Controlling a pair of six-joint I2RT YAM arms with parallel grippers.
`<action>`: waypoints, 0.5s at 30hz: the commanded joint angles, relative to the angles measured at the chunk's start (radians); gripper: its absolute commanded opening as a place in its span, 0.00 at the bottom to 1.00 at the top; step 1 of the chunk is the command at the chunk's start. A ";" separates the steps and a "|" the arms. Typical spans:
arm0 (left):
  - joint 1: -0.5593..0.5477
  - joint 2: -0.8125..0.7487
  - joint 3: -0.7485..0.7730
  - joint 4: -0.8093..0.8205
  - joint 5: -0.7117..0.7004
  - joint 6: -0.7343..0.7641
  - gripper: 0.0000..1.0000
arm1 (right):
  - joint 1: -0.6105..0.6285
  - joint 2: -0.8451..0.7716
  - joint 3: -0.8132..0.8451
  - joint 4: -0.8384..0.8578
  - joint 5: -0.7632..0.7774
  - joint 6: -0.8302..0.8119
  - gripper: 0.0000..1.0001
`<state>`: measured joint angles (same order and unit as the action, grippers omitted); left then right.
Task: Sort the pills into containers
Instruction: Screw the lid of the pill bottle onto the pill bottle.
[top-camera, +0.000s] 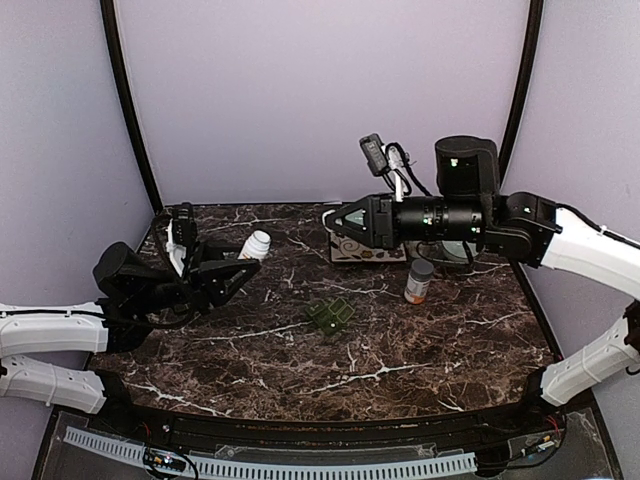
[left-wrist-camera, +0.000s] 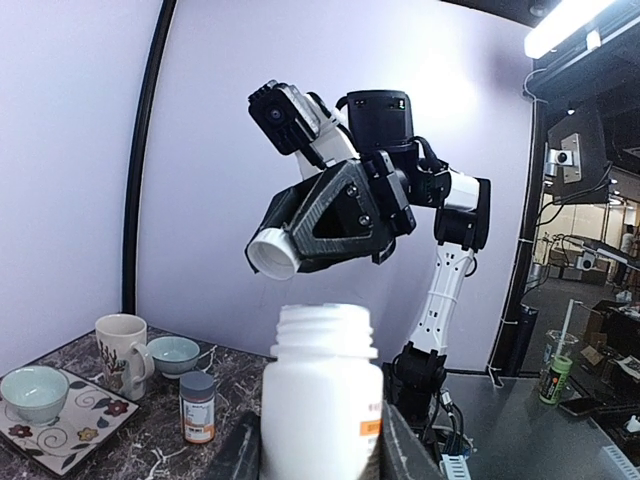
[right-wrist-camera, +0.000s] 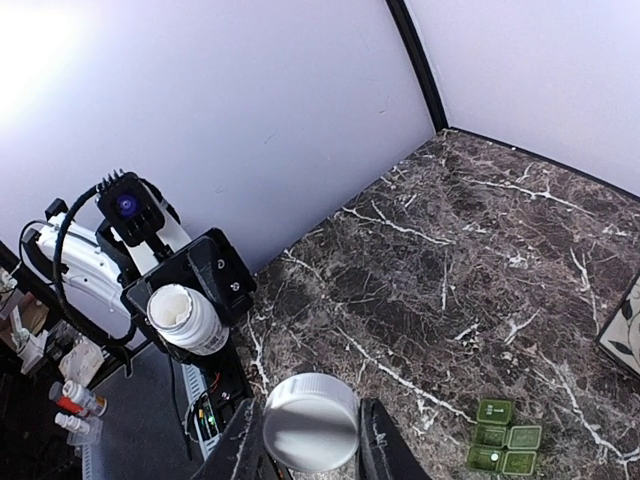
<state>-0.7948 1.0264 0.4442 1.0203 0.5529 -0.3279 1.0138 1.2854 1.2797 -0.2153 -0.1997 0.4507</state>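
**Pill organiser on open marble; both arms occupied aloft**

Nearest the arm bases: one dark-green pill organiser (top-camera: 330, 315), flat on the marble table (top-camera: 400, 350) about midway between the two arms, touched by neither. From the right wrist view some of its lids stand open. One pale speck shows in a near compartment; cannot tell whether it is a pill. Compartment count not readable.

Next out, right side: one amber bottle (top-camera: 419, 281), grey cap on, upright, contents not visible.

Left gripper (left-wrist-camera: 322, 425): fingers closed narrowly around one white bottle (left-wrist-camera: 320, 390), uncapped, held above the table. Nothing can be made out inside its mouth.

Right gripper (right-wrist-camera: 310, 440): fingers clamped on one white cap (right-wrist-camera: 312, 420), held in the air facing the left arm, apart from the bottle.

Farthest, by the back wall: one patterned tray (top-camera: 375, 255) carrying one pale bowl (left-wrist-camera: 33, 392). Beside the tray, one mug (left-wrist-camera: 122, 350) and a second bowl (left-wrist-camera: 173, 352). Both bowls look empty.

Tally: organiser 1, bottles 2, loose cap 1, bowls 2, mug 1, tray 1.
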 joint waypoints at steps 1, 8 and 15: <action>-0.003 0.000 0.021 0.044 0.042 0.019 0.00 | 0.027 0.048 0.087 -0.069 -0.051 -0.015 0.00; -0.003 0.068 0.063 0.015 0.090 0.015 0.00 | 0.070 0.115 0.186 -0.168 -0.065 -0.046 0.00; -0.003 0.079 0.090 -0.049 0.107 0.040 0.00 | 0.095 0.153 0.245 -0.236 -0.091 -0.061 0.00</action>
<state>-0.7948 1.1053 0.4862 0.9928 0.6224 -0.3134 1.0874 1.4193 1.4689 -0.4141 -0.2661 0.4160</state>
